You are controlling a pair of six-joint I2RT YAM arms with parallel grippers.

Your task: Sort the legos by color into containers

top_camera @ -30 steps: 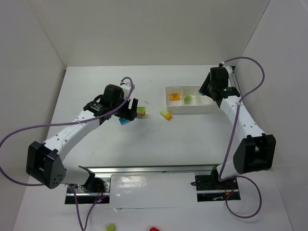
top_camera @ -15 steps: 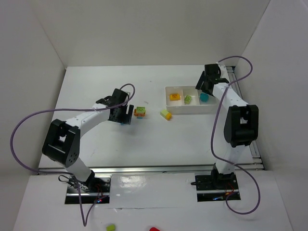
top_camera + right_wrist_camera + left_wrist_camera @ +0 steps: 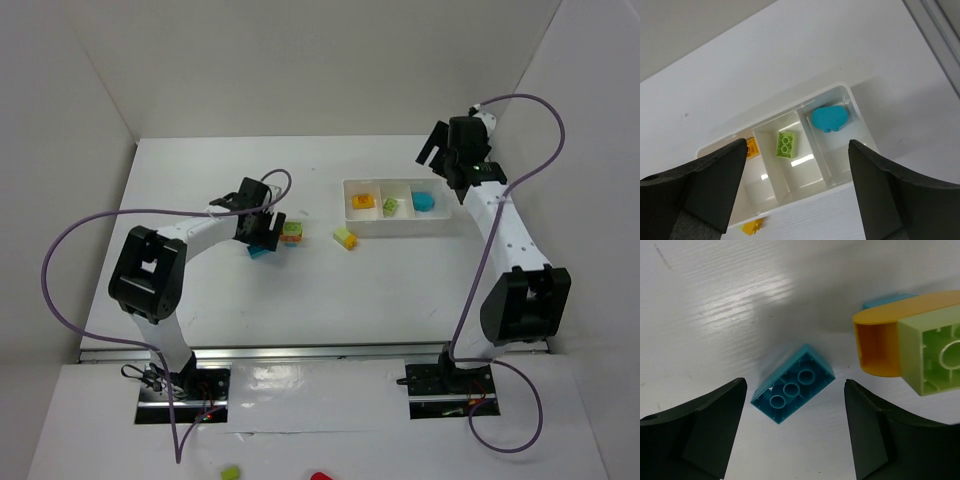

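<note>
In the far part of the table [image 3: 300, 300], just right of centre, lies the white tray [image 3: 395, 232], its long side running left to right. Its left compartment holds an orange lego [image 3: 362, 202], the middle one a lime green lego [image 3: 390, 206], and the right one a cyan lego [image 3: 424, 201] lying against the far wall, with bare floor on the near side of each.

Above the tray's far right corner hangs the right gripper [image 3: 797, 147], its claw spread wide with nothing between the fingers [image 3: 705, 185]. In its wrist view only part of the tray shows between them.

Just off the tray's near left corner, apart from its wall, a yellow lego [image 3: 345, 237] sits on the table. Further left of the tray stands a stacked lego [image 3: 292, 232], lime green on orange.

Left of that stack the left gripper [image 3: 795, 386] is low over the table, its claw apart and straddling a cyan brick [image 3: 792, 384] that lies skewed on the surface with open room at both fingers. The stack stands just beyond the right finger, not touching the brick. A sliver of cyan [image 3: 887, 301] shows behind the stack; whether it is joined to it cannot be told. The table lies bare left of and nearer than the brick.
</note>
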